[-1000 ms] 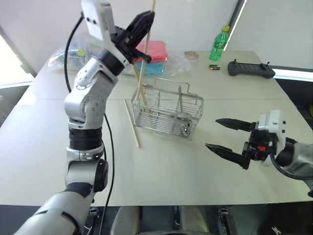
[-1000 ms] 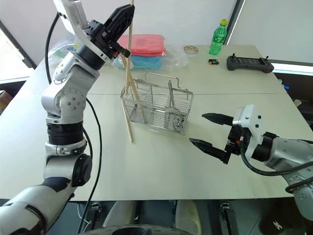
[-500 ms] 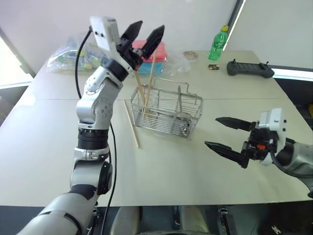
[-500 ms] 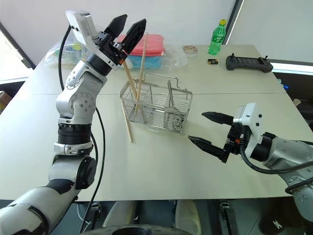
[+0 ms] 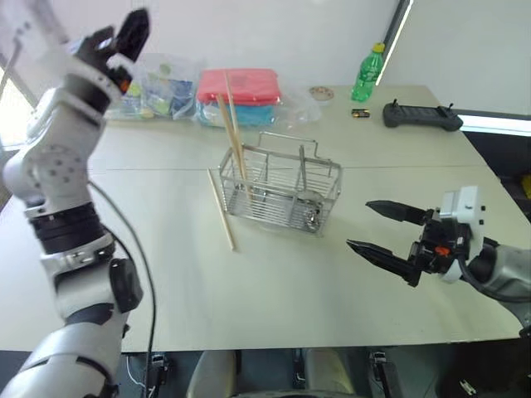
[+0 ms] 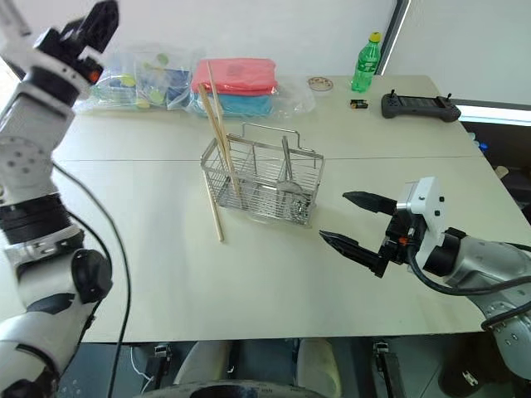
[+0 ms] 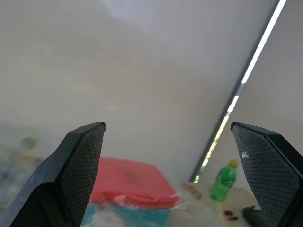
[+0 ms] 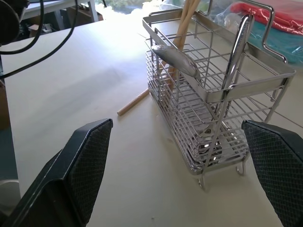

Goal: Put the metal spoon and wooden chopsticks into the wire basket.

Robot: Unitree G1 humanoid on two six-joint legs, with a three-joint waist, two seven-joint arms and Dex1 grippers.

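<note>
Basket [image 5: 280, 192] mid-table [image 5: 274, 290], two chopsticks [image 5: 232, 133] leaning in its 9 o'clock end, one chopstick [image 5: 221, 210] flat beside, spoon [image 8: 233, 56] inside, left gripper [image 5: 124, 33] raised at 10 o'clock, jaws wide, empty, right gripper [image 5: 380, 230] at 4 o'clock, jaws wide, empty

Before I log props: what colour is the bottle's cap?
Yellow, on the green bottle; right eye view shows it best.

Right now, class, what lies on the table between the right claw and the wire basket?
Nothing: in the left eye view, bare tabletop separates the right claw from the wire basket.
</note>
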